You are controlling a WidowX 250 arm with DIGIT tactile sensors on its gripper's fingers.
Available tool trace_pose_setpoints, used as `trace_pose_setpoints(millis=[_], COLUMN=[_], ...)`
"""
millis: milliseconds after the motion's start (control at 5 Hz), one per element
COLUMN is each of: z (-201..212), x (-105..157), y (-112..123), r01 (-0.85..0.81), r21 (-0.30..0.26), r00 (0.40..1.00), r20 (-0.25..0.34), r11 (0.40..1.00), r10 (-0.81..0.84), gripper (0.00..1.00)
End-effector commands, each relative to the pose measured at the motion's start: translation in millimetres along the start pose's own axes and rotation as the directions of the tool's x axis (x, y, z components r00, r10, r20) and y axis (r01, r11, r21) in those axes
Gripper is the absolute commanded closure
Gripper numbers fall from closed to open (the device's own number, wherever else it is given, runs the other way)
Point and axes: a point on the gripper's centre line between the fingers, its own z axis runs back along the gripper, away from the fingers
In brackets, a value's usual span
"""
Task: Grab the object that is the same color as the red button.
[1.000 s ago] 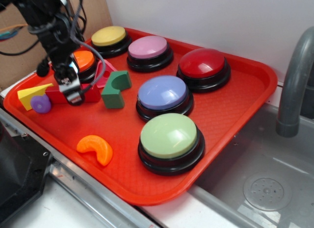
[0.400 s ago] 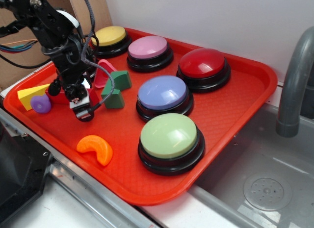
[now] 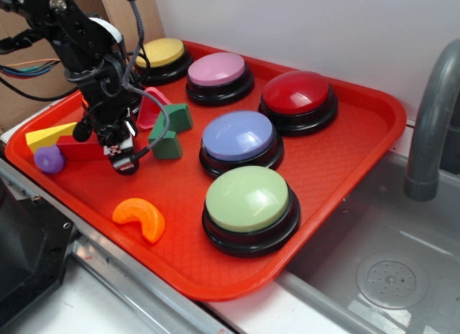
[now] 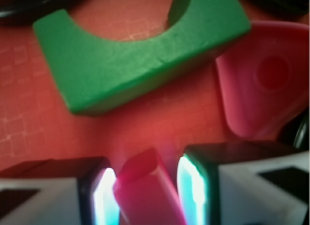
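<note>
at left of the tray (image 3: 345,169), my gripper (image 3: 119,153) straddles the red block's (image 4: 147,196) end, fingers (image 4: 198,186) either side; i cannot tell if they grip. red button (image 3: 298,93) sits upper right.

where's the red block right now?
Exterior view: the red block lies at the tray's left end, beside the yellow wedge and purple piece. Wrist view: its end sits between the gripper fingers, near the green arch.
</note>
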Motion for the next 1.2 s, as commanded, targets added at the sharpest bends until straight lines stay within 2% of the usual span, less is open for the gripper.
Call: trace_pose_setpoints(millis=[0, 200, 400, 600, 800, 1000], z=[18.0, 36.2, 66.0, 95.8, 113.8, 140.3], x=[23.2, 29.5, 34.6, 40.7, 43.2, 41.6], y=[12.6, 18.8, 28.1, 27.5, 20.5, 5.5], r01=[-0.041, -0.074, -0.148, -0.331, -0.481, -0.615], r21=[0.042, 0.082, 0.084, 0.145, 0.055, 0.031], r00=[0.999, 0.996, 0.989, 0.937, 0.871, 0.785], r20=[-0.027, -0.033, 0.001, -0.063, -0.089, -0.062], r11=[0.998, 0.994, 0.985, 0.933, 0.875, 0.788], r10=[0.042, 0.077, 0.149, 0.342, 0.484, 0.616], gripper=[1.0, 1.0, 1.0, 1.0, 1.0, 1.0])
